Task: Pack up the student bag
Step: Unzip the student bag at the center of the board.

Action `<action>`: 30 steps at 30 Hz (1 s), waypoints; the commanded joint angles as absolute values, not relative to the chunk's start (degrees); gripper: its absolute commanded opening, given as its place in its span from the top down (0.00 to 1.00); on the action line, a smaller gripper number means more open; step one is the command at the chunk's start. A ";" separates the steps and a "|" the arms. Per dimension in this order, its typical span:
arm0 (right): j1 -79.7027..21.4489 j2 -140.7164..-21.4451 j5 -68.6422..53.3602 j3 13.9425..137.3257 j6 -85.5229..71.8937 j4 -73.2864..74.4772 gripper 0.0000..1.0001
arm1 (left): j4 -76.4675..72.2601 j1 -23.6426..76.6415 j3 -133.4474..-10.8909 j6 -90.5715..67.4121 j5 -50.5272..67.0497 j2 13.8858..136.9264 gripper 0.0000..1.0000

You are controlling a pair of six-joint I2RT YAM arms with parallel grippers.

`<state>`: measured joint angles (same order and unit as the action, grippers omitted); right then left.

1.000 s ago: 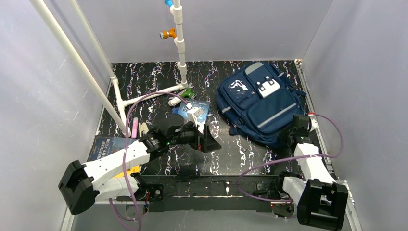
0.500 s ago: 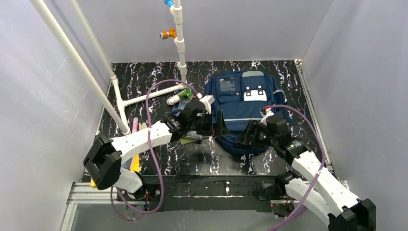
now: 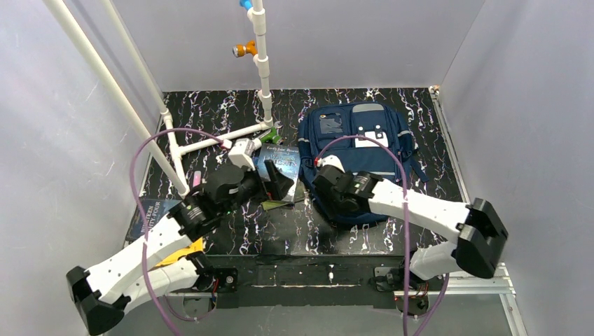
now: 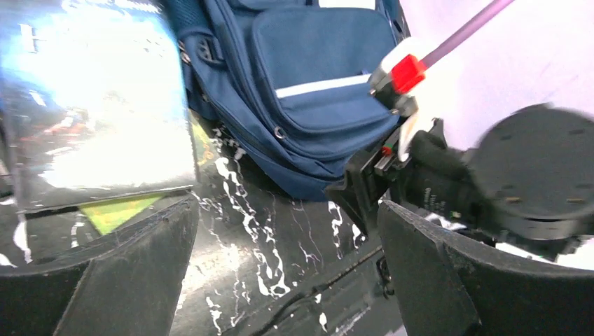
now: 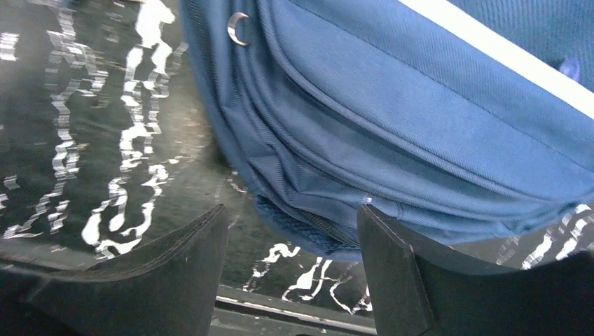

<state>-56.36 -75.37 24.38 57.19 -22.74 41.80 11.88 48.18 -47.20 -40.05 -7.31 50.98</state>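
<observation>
1. Our right gripper (image 5: 291, 234) has its jaws spread, pinching nothing. The rounded bottom edge of the student bag (image 5: 420, 126) lies just beyond them, between the fingertips.
2. We see navy fabric with stacked seams, a white strip and a small metal ring, lying on the black marbled table (image 5: 91, 105).
3. Our left gripper (image 4: 287, 238) is spread wide and empty. A glossy book (image 4: 91, 105) lies ahead-left of its jaws, and the bag ahead-right.
4. The right arm's wrist (image 4: 532, 168) crowds the space past its right finger.
</observation>
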 commanded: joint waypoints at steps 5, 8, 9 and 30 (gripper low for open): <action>-57.92 -81.92 41.38 58.01 -25.00 43.27 0.24 | 16.10 47.55 -45.38 -37.27 -16.65 46.84 0.01; -57.92 -82.92 40.85 56.92 -21.73 36.65 0.23 | 16.94 47.55 -45.71 -37.55 -15.76 48.69 0.01; -57.92 -83.46 40.64 56.51 -20.51 34.99 0.23 | 16.89 47.63 -45.64 -37.68 -15.45 49.14 0.01; -51.08 -54.60 43.44 39.93 -30.32 22.73 0.99 | 1.85 41.39 -51.74 -45.01 10.93 75.93 0.01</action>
<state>-51.18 -55.48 42.52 38.11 -34.11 25.74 7.84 41.93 -49.41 -42.59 4.05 73.06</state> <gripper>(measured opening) 0.028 0.992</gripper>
